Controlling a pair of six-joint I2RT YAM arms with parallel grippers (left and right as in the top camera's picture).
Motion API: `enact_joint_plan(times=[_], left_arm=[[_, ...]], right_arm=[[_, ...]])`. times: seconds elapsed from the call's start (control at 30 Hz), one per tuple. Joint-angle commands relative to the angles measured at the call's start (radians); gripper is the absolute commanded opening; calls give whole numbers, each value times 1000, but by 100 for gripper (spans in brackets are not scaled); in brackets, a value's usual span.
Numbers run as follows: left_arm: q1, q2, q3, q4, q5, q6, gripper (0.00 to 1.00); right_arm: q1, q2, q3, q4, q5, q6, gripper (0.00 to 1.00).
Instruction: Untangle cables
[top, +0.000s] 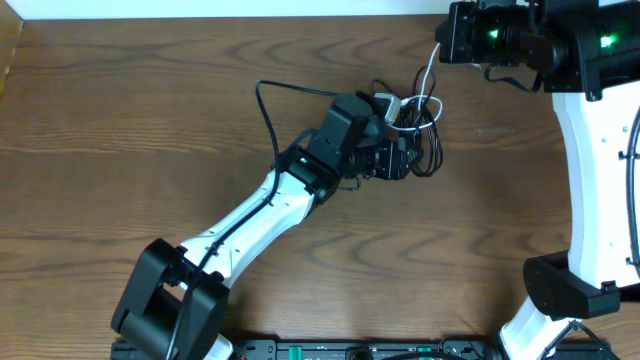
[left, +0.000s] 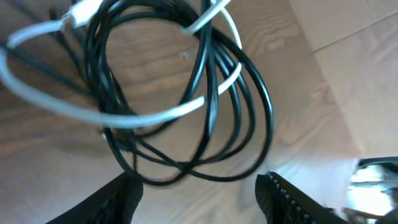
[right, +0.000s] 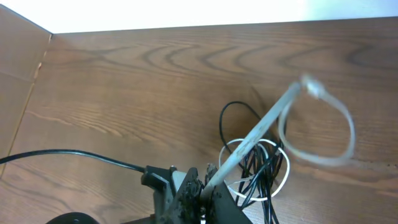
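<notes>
Brown wood-grain worktop (top: 120, 120) with one tangle of thin cords (top: 420, 125) hanging above its far centre. The tangle comprises one white-grey cord (top: 428, 70) and looped black cords (left: 204, 68), seemingly two, though the overlap prevents a sure count. Left gripper (left: 199, 185): fingers spread, at the near edge of the loops. Right gripper (right: 204, 186): fingers pressed together, pinching the white-grey cord, which rises taut from the tangle.

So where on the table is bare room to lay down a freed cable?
Bare table lies left of the left arm and between it and the right arm's base. Crowded: the far middle, where the cables hang between the left gripper and right gripper.
</notes>
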Motion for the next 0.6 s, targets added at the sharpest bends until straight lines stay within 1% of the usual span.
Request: enact_joint_plan(times=[0.0,0.17,0.43,0.5,0.57], left_arm=[[-13,37,-3,41,-45,87,64],[-17,63,-3,124,-45,98,64],[-17,139,-3,158,-105,112,63],[-17,161,-3,183,-104,110,62],[-17,177,-3,206,-104,103,56]], right_arm=[[5,-26,3,0,-18,1,1],[5,-26,3,-2,-35,1,1],[5,-26,3,-8,-43,1,1],[5,-26,3,-11,-43,1,1],[5,-26,3,-14,-43,1,1]])
